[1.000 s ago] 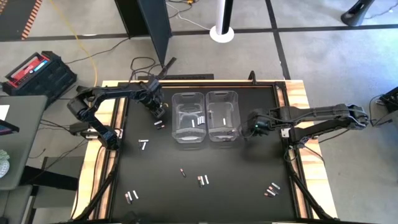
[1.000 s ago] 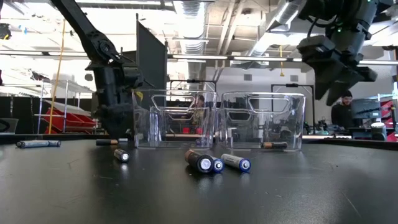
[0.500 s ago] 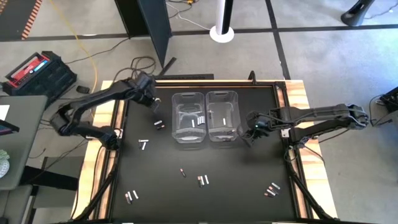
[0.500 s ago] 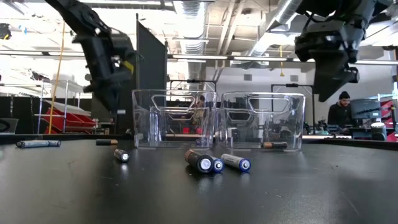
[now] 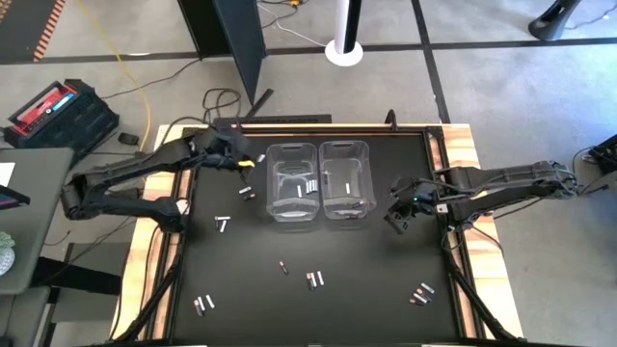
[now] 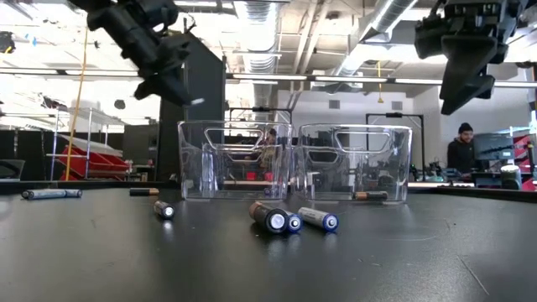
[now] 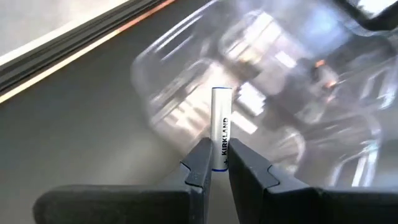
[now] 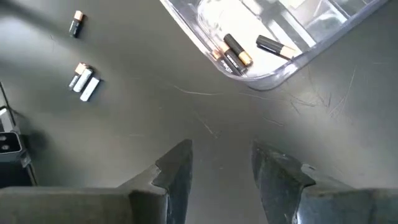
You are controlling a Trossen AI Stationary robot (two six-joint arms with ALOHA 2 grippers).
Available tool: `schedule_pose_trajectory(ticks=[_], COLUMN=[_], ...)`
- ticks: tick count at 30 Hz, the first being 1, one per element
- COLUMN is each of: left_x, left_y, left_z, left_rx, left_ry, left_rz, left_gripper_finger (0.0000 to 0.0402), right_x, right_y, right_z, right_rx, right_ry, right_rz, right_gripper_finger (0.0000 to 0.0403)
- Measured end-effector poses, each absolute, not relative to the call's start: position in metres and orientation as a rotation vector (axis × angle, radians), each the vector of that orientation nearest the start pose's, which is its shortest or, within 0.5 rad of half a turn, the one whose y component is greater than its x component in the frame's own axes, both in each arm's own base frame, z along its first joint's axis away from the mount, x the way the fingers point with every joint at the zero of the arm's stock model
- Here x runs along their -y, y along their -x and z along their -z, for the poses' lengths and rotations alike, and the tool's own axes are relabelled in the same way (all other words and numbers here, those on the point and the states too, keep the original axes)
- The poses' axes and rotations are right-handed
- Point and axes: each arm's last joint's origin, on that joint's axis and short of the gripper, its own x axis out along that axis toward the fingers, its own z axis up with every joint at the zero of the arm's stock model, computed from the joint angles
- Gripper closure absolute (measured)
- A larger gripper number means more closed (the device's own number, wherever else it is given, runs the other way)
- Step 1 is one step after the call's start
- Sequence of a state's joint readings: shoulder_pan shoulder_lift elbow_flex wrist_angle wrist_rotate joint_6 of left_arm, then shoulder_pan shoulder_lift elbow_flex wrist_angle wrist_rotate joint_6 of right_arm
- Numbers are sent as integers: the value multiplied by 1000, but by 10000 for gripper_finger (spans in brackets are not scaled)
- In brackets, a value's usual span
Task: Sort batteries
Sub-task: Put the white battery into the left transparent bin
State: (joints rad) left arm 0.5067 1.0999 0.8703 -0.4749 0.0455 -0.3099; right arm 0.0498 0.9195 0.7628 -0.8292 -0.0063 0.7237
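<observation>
One white cylindrical battery point(image 7: 221, 127) sits clamped in my left gripper point(image 7: 216, 163), raised beside the two clear rectangular plastic bins point(image 5: 318, 180); my right gripper point(image 8: 221, 163) hangs released near their other side.

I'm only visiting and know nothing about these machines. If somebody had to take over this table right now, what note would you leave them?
Left hand: shut on a white battery, raised beside the left bin.
Right hand: open, empty, hovering over bare mat beside the right bin.
Done: a few batteries lie in each bin; the right one holds dark, copper-tipped cells.
Left: drop the held battery into a bin. Loose batteries remain on the table, including a group of three in the middle, more near the front corners, and others close to the left bin.
</observation>
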Motion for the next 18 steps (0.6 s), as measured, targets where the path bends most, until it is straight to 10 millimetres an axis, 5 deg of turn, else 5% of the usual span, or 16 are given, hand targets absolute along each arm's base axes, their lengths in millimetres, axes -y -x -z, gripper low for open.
schedule_pose_trajectory(ticks=[11, 18], left_x=[-122, -142], left_y=[-264, -305], left_z=[-278, -267], left_rx=[-696, -933], left_ry=[424, 328], left_rz=[-473, -416], left_gripper_finger=[362, 362], right_x=[-9, -9], right_y=[-166, -166], right_z=[-252, -252], right_rx=[-964, -964], right_ry=[-678, -679], right_rz=[332, 332], right_gripper_finger=[223, 223])
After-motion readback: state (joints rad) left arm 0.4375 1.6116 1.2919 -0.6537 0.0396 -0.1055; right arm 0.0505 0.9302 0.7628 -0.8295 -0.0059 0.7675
